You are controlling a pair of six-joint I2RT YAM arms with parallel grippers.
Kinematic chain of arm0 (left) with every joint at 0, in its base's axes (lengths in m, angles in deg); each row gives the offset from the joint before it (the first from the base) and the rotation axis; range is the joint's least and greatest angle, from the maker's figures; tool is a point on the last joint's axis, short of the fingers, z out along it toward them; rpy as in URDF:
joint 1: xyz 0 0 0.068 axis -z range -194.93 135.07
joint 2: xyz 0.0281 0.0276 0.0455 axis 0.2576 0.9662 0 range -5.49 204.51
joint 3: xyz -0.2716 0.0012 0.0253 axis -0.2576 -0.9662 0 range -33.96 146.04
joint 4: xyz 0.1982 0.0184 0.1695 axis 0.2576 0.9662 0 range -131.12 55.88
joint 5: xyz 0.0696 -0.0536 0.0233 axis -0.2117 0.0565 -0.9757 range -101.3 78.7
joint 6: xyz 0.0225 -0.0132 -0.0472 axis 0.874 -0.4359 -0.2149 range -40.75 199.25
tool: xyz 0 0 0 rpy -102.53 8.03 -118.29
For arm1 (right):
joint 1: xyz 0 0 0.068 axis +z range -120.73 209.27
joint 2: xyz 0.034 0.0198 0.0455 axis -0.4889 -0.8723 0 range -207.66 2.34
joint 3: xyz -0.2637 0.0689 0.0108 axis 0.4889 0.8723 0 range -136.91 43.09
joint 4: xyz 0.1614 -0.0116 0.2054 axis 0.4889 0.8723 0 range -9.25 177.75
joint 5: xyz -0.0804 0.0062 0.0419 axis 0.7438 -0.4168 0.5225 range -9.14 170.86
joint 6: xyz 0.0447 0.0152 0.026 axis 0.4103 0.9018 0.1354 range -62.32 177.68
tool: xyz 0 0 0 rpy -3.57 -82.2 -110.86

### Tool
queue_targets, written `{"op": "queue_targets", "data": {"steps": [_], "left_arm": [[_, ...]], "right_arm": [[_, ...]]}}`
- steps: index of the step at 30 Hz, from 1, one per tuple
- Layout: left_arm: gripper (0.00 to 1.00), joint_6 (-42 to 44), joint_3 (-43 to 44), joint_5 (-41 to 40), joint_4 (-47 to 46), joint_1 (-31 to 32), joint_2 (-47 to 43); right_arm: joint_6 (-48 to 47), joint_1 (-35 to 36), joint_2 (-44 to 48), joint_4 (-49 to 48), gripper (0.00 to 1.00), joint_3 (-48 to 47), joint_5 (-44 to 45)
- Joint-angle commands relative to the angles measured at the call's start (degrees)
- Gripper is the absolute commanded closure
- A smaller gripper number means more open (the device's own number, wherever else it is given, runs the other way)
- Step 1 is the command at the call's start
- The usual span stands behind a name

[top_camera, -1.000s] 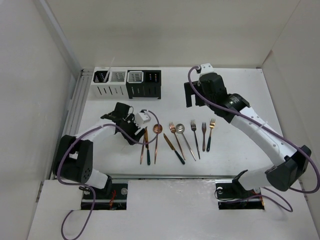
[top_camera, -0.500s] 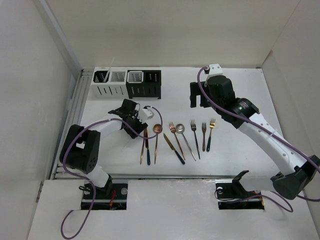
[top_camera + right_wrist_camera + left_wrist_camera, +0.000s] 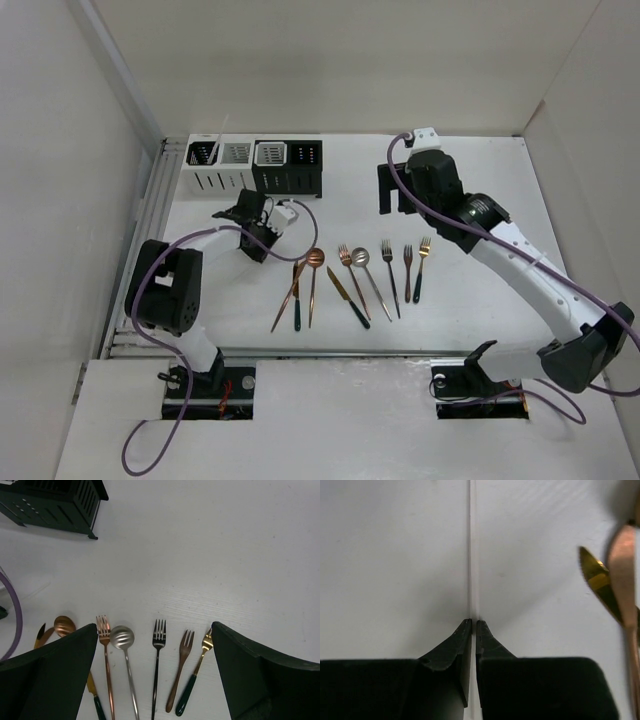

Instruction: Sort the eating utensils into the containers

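**Top view.** My left gripper (image 3: 256,232) is over the left half of the table, between the caddy row and the loose cutlery. My right gripper (image 3: 392,195) hangs over the far middle of the table, well apart from the caddies. Two white caddies (image 3: 220,180) and two black caddies (image 3: 288,178) stand in one row at the far left corner. A pale stick (image 3: 218,135) leans out of the leftmost one. The remaining utensils lie side by side in the middle, toward the near edge. Among them are a copper spoon (image 3: 315,259), a silver spoon (image 3: 360,257) and a gold fork (image 3: 424,246).

**Left wrist view.** My fingers are pressed nearly together, clamped on a thin pale chopstick (image 3: 474,555) that runs straight ahead over the table. At the right edge a gold knife tip (image 3: 592,575) lies under a blurred copper piece (image 3: 622,580).

**Right wrist view.** My jaws stand wide apart above the cutlery row. A dark fork (image 3: 158,632) lies midway below them, beside a small copper fork (image 3: 184,645). A black caddy corner shows at top left, and a purple cable (image 3: 12,615) crosses the left edge.
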Motion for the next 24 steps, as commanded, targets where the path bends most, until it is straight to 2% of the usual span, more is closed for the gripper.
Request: {"op": "queue_targets", "data": {"steps": [1, 6, 8, 9, 10, 11, 12, 13, 15, 16, 19, 24], "left_arm": [[1.0, -2.84, 3.66, 0.4, 6.44, -3.56, 1.94], [1.0, -2.15, 17.69, 2.94, 13.03, -6.28, 0.1], [1.0, 0.4, 21.94, 6.71, 14.26, -6.9, -1.39], [1.0, 1.54, 24.05, 8.99, 14.88, -8.3, -3.49], [1.0, 2.51, 27.72, 16.23, 14.88, -9.53, -4.73], [1.0, 2.52, 29.32, 20.22, 13.75, -10.93, -6.05], [1.0, 0.69, 30.65, 22.87, 11.83, -12.17, -7.1], [1.0, -2.11, 31.7, 23.68, 4.5, -14.09, -8.77], [1.0, -8.95, 32.94, 20.54, -4.76, -15.25, -9.39], [1.0, -9.86, 33.73, 19.04, -12.89, -16.39, -8.7], [1.0, -9.87, 35.05, 13.07, -23.4, -17.8, -3.98], [1.0, -11.27, 42.06, 9.19, -32.74, -22.02, 6.05]], "right_arm": [[-0.87, 0.42, -0.45, -2.94, 0.0, -2.45, -0.28], [-1.93, 0.42, -2.47, -4.8, 0.0, -2.45, -1.43], [-2.54, 0.42, -3.26, -6.63, 0.0, -2.97, -2.47], [-3.06, 0.42, -3.79, -7.16, 0.0, -2.98, -2.48], [-3.59, 0.42, -4.75, -7.69, 0.0, -3.59, -3.18], [-3.6, 0.42, -5.28, -8.57, 0.0, -4.2, -3.79], [-3.6, 0.42, -6.5, -8.57, 0.0, -4.21, -3.8], [-4.29, 0.42, -7.13, -9.27, 0.0, -4.99, -3.8], [-5.0, 0.42, -8.53, -10.06, 0.0, -6.31, -5.37], [-5.61, 0.42, -10.02, -10.94, 0.0, -6.84, -5.9], [-6.84, -1.77, -13.62, -12.35, 0.0, -9.38, -8.8], [-8.78, -5.02, -20.39, -12.88, 0.0, -16.41, -12.67]]}}
